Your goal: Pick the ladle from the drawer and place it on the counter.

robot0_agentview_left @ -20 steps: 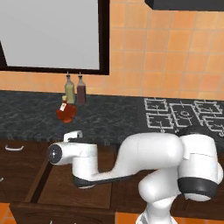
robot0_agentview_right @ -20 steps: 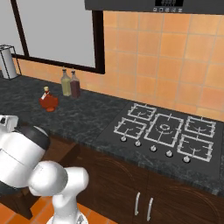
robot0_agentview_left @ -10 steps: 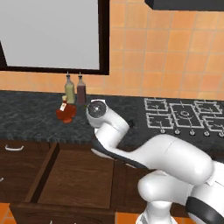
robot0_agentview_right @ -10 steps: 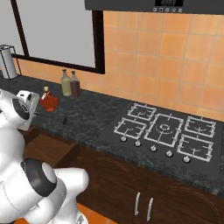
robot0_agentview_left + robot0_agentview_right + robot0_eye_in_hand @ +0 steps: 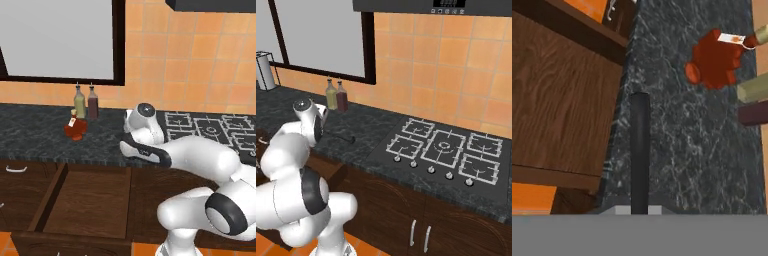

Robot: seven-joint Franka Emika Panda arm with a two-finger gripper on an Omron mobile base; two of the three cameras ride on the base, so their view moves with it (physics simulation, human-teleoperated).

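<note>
Black ladle [image 5: 640,150] handle lengthwise over counter [image 5: 682,150], beside drawer [image 5: 557,100].

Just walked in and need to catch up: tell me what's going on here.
The arm reaches over the counter with the ladle running straight out from its hand, above the stone near the front edge. The handle comes out from between the gripper fingers, so it holds the ladle. The drawer stands open with a bare floor. A red bottle stands further back.
</note>
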